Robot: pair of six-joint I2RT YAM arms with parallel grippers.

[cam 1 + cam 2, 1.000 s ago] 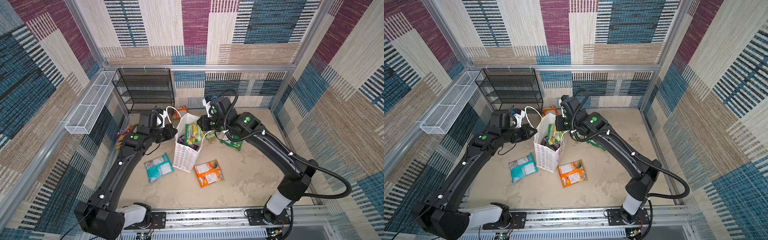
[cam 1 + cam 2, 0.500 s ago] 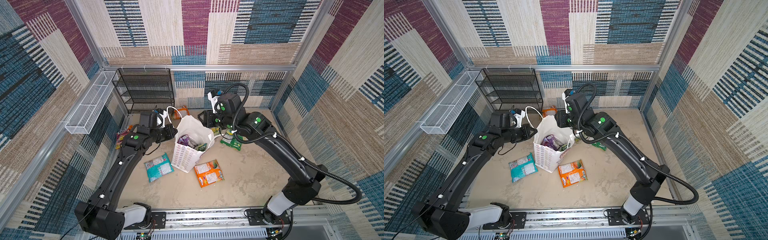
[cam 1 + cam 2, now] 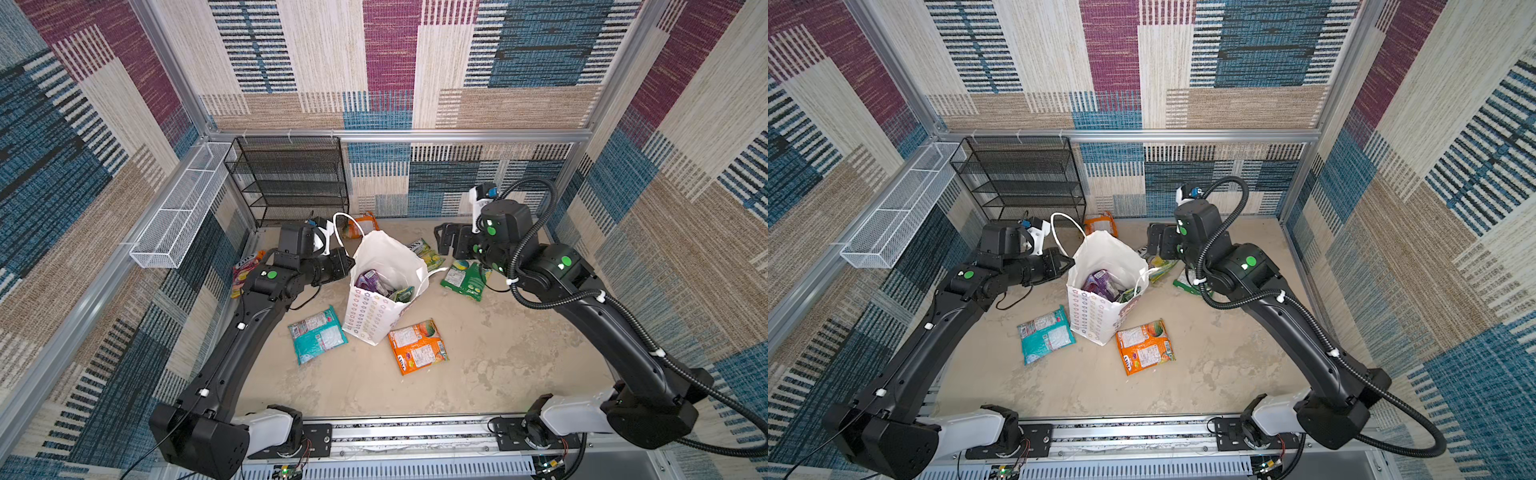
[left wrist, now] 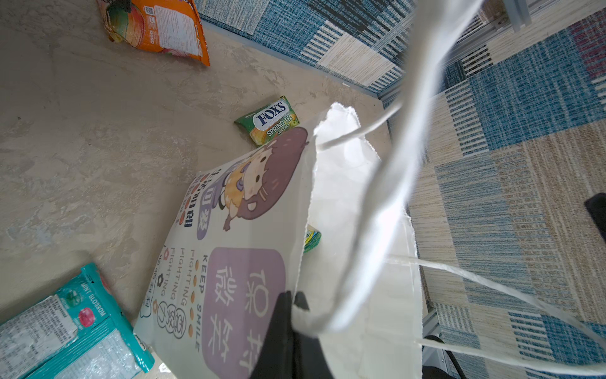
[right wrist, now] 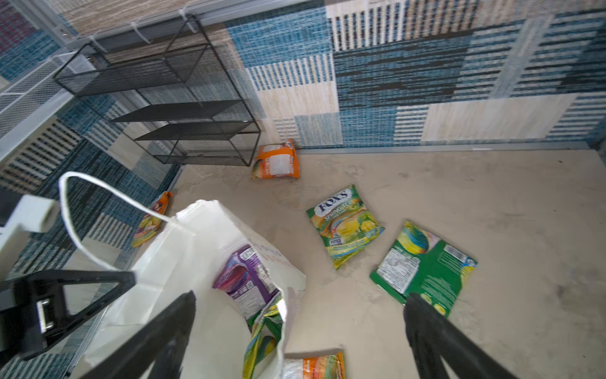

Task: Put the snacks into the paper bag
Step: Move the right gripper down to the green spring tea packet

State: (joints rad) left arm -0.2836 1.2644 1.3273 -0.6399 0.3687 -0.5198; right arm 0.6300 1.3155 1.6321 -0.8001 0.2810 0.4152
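Jaws first: my left jaws clamp the paper bag [image 3: 374, 320] by its rim; my right jaws gape wide, empty. In both top views the bag stands mid-bench [image 3: 507, 357], a purple pouch [image 3: 369, 279] inside. Left wrist: the bag's print reads "KEEP SMILE FIGHTING"; nearby lie a "FOX'S SPRING TEA" pouch [image 4: 270, 119] and a teal "MINT BLOSSOM" pouch [image 4: 65, 328]. Right wrist: a green pouch [image 5: 423, 262] lies flat on mottled beige.
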